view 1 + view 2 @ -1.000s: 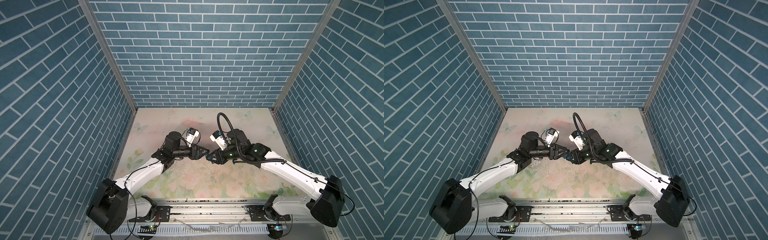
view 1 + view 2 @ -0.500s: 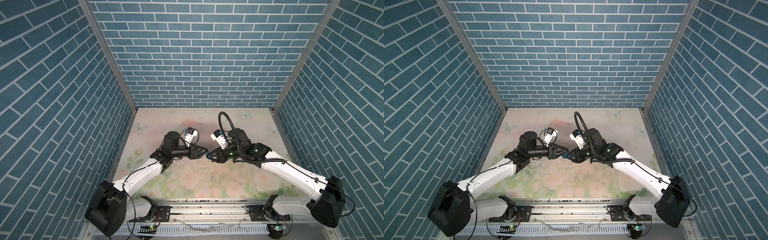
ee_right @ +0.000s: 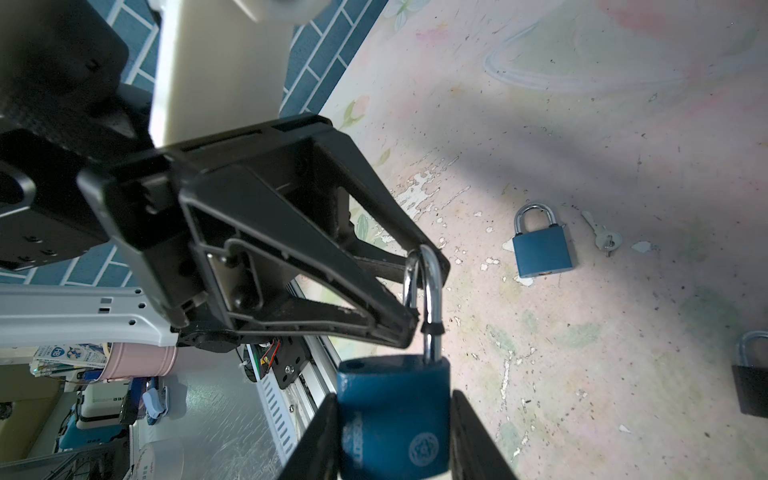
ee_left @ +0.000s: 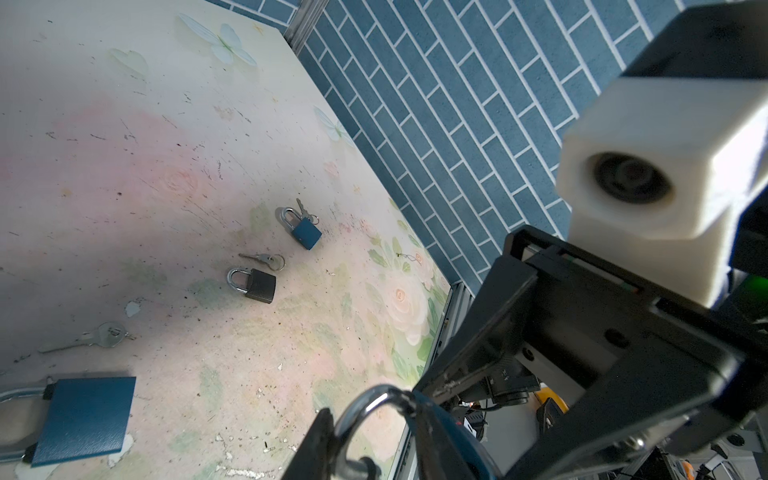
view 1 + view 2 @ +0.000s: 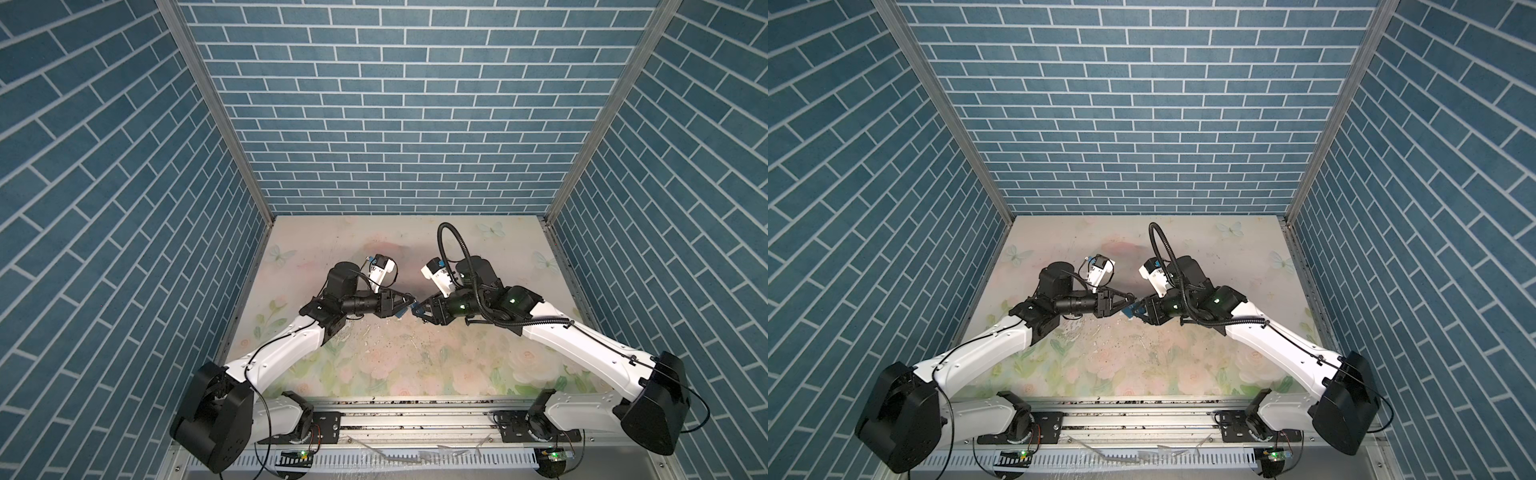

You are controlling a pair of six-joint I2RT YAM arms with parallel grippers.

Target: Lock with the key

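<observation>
The walls [image 5: 382,124] carry a blue brick pattern with white joint lines. The table [image 5: 374,365] is pale cream with a faded print of pink roses, green leaves and light butterflies, speckled dark and chipped white in places. The arms [image 5: 286,349] are white with black joints. The held padlock [image 3: 395,419] has a blue body and a silver shackle [image 3: 430,291]. The second padlock [image 3: 542,251] is blue, the third padlock [image 4: 259,286] black. The keys [image 4: 266,260] are silver. The cup [image 3: 137,361] is pink.
</observation>
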